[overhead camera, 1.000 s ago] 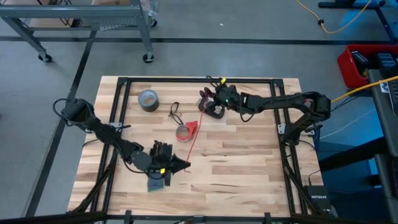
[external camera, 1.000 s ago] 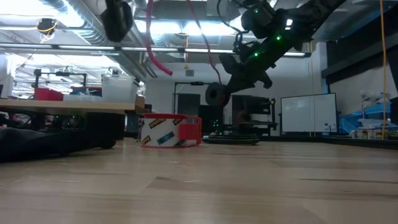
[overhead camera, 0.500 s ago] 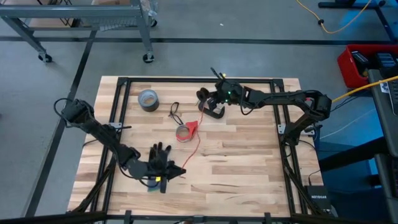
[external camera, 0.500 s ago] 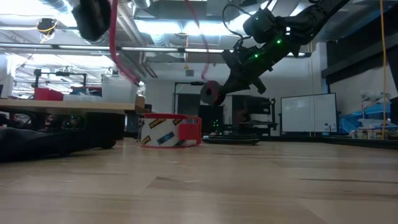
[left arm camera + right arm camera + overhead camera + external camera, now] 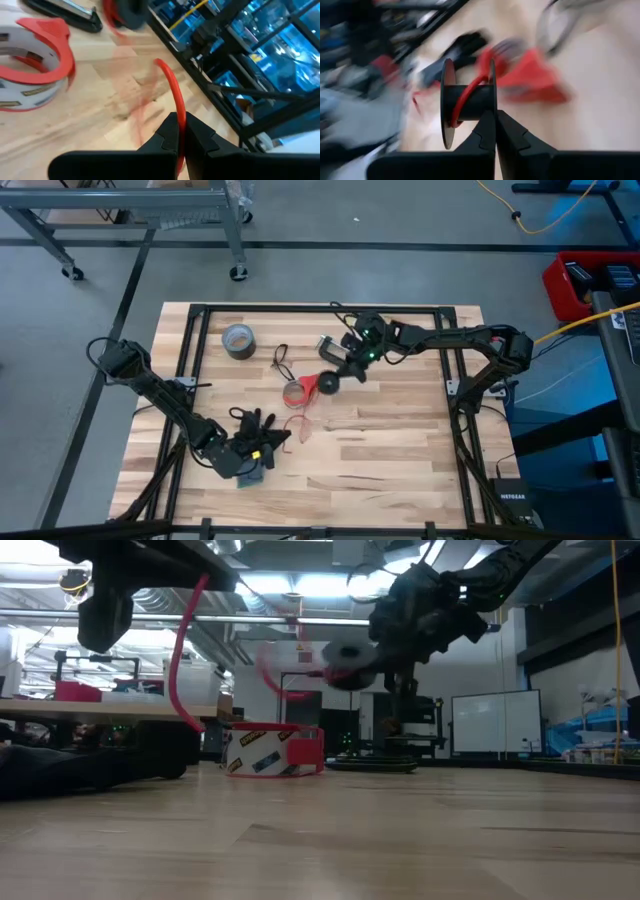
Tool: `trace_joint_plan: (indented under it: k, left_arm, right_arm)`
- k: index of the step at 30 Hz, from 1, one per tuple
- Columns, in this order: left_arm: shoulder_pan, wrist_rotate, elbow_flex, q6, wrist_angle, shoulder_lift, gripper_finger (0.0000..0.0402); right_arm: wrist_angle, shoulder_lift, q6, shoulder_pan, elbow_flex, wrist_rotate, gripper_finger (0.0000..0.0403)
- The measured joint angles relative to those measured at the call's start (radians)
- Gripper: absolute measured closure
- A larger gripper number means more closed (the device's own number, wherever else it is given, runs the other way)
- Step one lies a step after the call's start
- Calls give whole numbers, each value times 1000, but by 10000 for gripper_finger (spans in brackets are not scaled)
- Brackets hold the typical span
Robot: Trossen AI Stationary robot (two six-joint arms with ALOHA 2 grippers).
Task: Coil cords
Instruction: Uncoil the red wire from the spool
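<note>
A red cord [image 5: 303, 423] runs from a black spool [image 5: 328, 383] to my left gripper [image 5: 277, 437]. It lies in a slack loop near the table's middle. My left gripper is shut on the cord; it also shows in the left wrist view [image 5: 179, 131]. My right gripper [image 5: 343, 370] is shut on the spool [image 5: 467, 102], above the table beside the red-edged tape ring [image 5: 293, 392]. Red cord is wound on the spool's barrel [image 5: 465, 100]. The black looped cord [image 5: 281, 360] lies on the table left of the spool. My left gripper pinches the red cord [image 5: 178, 114] between its two fingers, which lie across it. The cord arches up and away from the fingertips, slack and clear of the table there. My right gripper holds the black spool at the rim of one flange [image 5: 492, 107], pinched between its two fingers. The spool is lifted clear of the table, its axis across the fingers.
A grey duct-tape roll [image 5: 238, 340] lies at the far left. A blue-grey object [image 5: 250, 428] lies under my left arm's wrist. A dark tool [image 5: 332, 345] lies beyond the spool. Bare wood stretches over the table's right and near parts.
My right gripper has carried the spool toward the table's near edge and the tape ring, turning as it went. My left gripper has drawn a little toward the table's left. The red cord, straight between them before, now hangs slack in a loop.
</note>
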Motion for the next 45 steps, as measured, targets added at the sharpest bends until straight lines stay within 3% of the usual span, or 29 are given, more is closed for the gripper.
trace_joint_plan:
  k: [7, 13, 17, 20, 24, 27, 30, 36, 45]
  left_arm:
    - [0, -16, 0, 5, -6, 0, 401]
    - [2, -82, 0, 32, -5, 0, 401]
    - [2, -165, 0, 61, -1, 0, 401]
    - [17, -220, 0, 61, 7, -5, 401]
    - [62, -212, 0, 112, 51, -12, 401]
    - [109, -138, 0, 217, 145, -13, 401]
    - [166, -7, 1, 340, 264, -13, 401]
    - [249, 232, 2, 537, 473, -13, 401]
    - [252, 461, 97, 666, 466, 29, 401]
  right_arm:
    - [-134, 0, -1, 0, 0, -329, 402]
    - [-261, 0, -85, 1, 0, -438, 402]
    - [-352, 0, -167, 1, 0, -432, 402]
    - [-394, 0, -183, 8, 0, -282, 402]
    - [-413, 0, -183, 50, 0, 74, 402]
    - [-396, 0, -160, 98, 0, 306, 402]
    - [-334, 0, -90, 144, 0, 465, 402]
    - [-192, 0, 0, 193, 0, 645, 402]
    - [10, 0, 33, 169, 0, 772, 402]
